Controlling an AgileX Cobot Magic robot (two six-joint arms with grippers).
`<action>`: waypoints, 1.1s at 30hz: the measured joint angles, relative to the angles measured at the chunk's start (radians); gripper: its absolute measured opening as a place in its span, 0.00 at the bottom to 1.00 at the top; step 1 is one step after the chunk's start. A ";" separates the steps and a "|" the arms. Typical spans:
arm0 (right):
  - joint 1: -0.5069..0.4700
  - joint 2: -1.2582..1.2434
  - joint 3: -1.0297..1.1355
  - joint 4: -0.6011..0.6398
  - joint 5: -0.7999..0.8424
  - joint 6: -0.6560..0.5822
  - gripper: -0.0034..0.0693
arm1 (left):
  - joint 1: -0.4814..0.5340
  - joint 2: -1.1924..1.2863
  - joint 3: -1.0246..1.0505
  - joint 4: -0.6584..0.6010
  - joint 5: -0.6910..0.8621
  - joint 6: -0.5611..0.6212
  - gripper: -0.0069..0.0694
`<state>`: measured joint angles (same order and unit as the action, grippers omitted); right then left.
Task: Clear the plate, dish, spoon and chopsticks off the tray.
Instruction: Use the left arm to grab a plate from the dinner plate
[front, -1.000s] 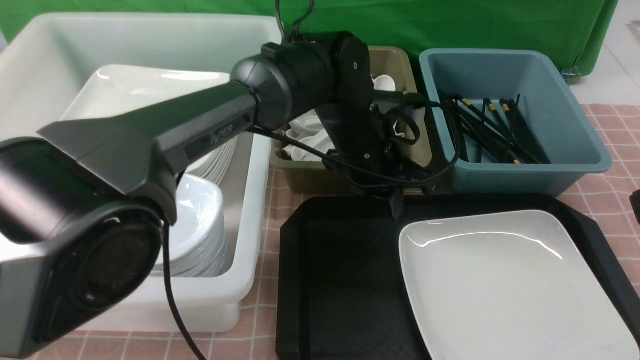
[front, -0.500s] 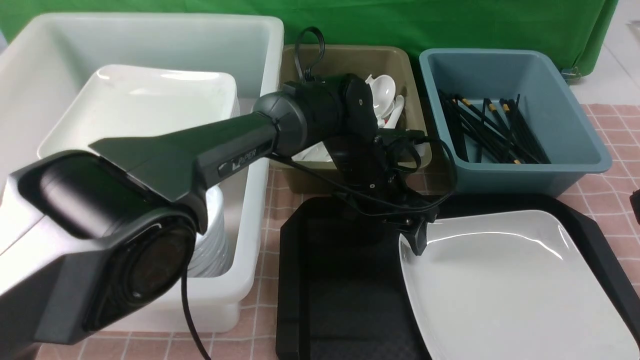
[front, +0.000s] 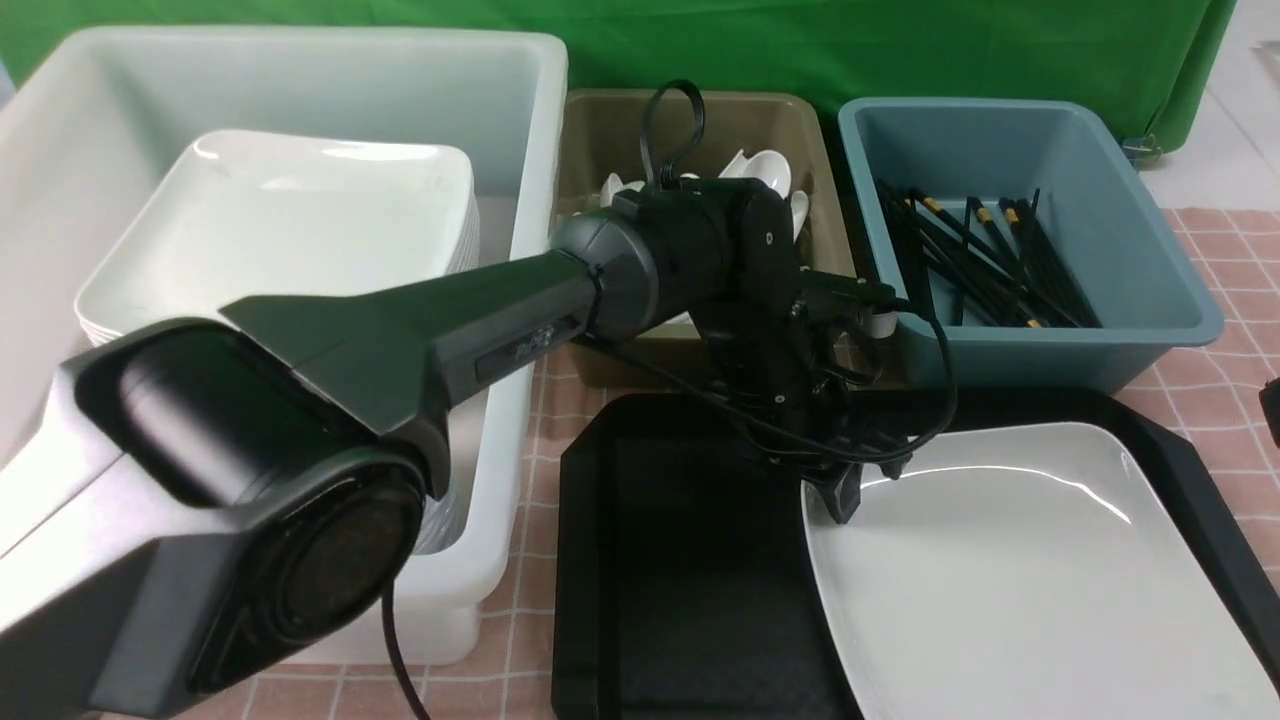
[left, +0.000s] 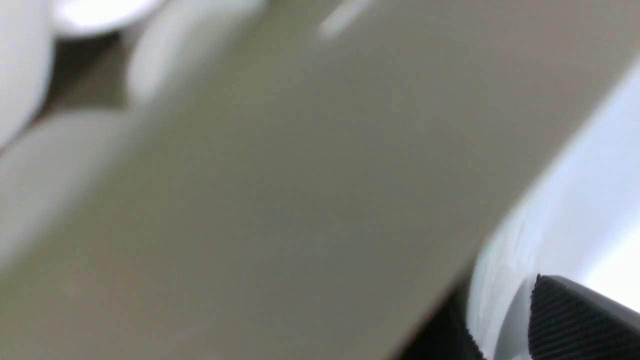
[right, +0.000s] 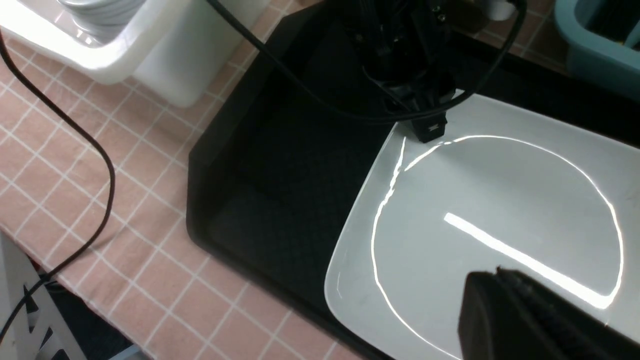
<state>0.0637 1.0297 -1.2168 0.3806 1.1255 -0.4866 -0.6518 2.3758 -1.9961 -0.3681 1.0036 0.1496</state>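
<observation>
The left claw (front: 845, 497) sat at the plate (front: 1020, 580) corner (clamped or not, I couldn't tell), and the right claw (right: 502, 305) was clenched. A shallow bite might slip off the glossy rim.

The worktop (front: 535, 470), covered in pink checked cloth, carries a large white tub (front: 440, 620) on the left, an olive tub (front: 620, 125) far centre, a blue tub (front: 1050, 355) far right, and the black tray (front: 680, 600) near, centre to right.
</observation>
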 joint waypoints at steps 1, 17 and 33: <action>0.000 0.000 0.000 0.000 0.000 0.000 0.09 | 0.000 0.000 0.000 0.001 -0.004 0.000 0.43; 0.000 0.000 0.000 0.000 0.000 -0.004 0.09 | 0.001 -0.046 -0.049 -0.023 0.025 0.002 0.20; 0.000 0.000 0.000 0.000 -0.007 -0.024 0.09 | 0.002 -0.185 -0.060 0.022 0.086 0.032 0.12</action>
<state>0.0637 1.0297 -1.2168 0.3806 1.1188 -0.5102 -0.6497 2.1909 -2.0559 -0.3456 1.0894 0.1818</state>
